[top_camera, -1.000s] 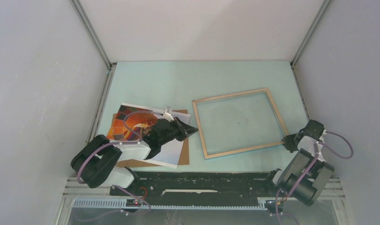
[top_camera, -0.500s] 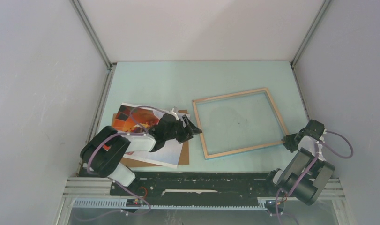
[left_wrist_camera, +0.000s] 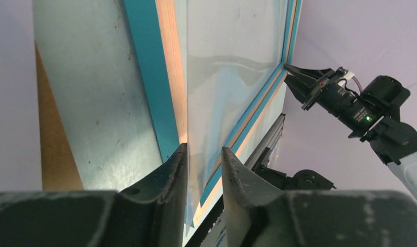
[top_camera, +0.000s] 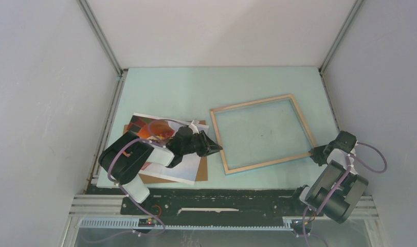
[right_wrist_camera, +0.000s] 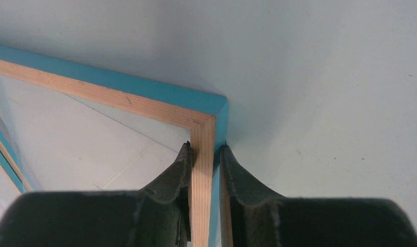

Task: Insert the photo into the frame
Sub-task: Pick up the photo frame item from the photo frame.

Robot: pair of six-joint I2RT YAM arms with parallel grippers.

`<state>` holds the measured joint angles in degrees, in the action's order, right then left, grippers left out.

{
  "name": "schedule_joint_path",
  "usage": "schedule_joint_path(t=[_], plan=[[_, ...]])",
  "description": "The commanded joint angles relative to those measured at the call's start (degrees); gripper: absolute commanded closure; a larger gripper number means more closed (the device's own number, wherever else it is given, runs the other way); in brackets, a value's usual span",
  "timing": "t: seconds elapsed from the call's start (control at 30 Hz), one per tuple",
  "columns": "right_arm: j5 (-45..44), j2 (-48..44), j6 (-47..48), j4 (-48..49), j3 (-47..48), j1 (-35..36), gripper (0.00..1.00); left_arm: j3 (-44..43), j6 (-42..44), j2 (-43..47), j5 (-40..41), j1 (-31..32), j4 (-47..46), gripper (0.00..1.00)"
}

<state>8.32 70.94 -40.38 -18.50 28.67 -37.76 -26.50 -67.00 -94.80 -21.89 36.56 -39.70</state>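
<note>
My left claw reaches past the photo, which lies on its board at left, over to the frame. Whether it grips, I cannot tell. My right claw clamps the frame's near corner. Insertion is pending.

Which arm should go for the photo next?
Left. The left claw sits beside the photo, while the right claw is clamped on the frame's near right corner, far from it.

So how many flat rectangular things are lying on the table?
3. The frame lies on the right, one corner clamped by the right gripper. The photo is at left, with a brown backing board under it. Anything beneath these would be hidden.
</note>
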Motion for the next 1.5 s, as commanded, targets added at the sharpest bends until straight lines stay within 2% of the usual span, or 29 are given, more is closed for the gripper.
schedule_joint_path(t=[0.0,0.1,0.3,0.4,0.53,0.73,0.8,0.9,1.0,1.23,1.47], plan=[[0.40,1.84,-0.42,0.73,-0.63,0.47,1.00,2.61,-0.50,1.68,-1.34,-0.20,-6.18,0.75],[0.47,1.84,-0.41,0.75,-0.63,0.63,1.00,2.71,0.12,2.23,-0.43,-0.15,-6.35,0.82],[0.56,1.83,-0.42,0.66,-0.63,0.73,1.00,1.42,-1.82,0.00,-0.74,1.03,-10.23,0.84],[0.65,1.85,-0.37,0.66,-0.63,0.76,1.00,1.08,-2.42,-0.22,0.26,1.57,-10.68,0.76],[0.70,1.88,-0.38,0.81,-0.63,0.76,1.00,-0.56,-3.37,-2.17,0.58,1.54,-9.83,0.72],[0.91,2.01,-0.33,0.75,-0.63,0.76,1.00,-3.16,-2.14,-3.31,1.20,1.78,-6.35,0.73],[0.91,2.01,-0.41,0.83,-0.63,0.80,1.00,-4.48,-0.64,-3.28,1.83,1.84,-3.65,0.76],[1.02,2.26,-0.55,0.69,-0.39,0.76,1.00,-6.90,2.52,-2.22,3.16,1.80,2.95,0.87],[0.73,2.23,-0.66,0.01,-0.28,0.59,1.00,-7.17,5.91,1.10,5.95,1.44,8.81,1.00],[-0.31,1.17,-3.17,-0.98,-0.96,-0.06,1.00,-1.46,10.30,11.75,10.77,0.51,9.60,1.00],[-0.72,2.63,-3.57,-1.29,0.14,-0.29,1.00,7.85,13.64,30.76,26.57,0.49,15.98,1.00]])
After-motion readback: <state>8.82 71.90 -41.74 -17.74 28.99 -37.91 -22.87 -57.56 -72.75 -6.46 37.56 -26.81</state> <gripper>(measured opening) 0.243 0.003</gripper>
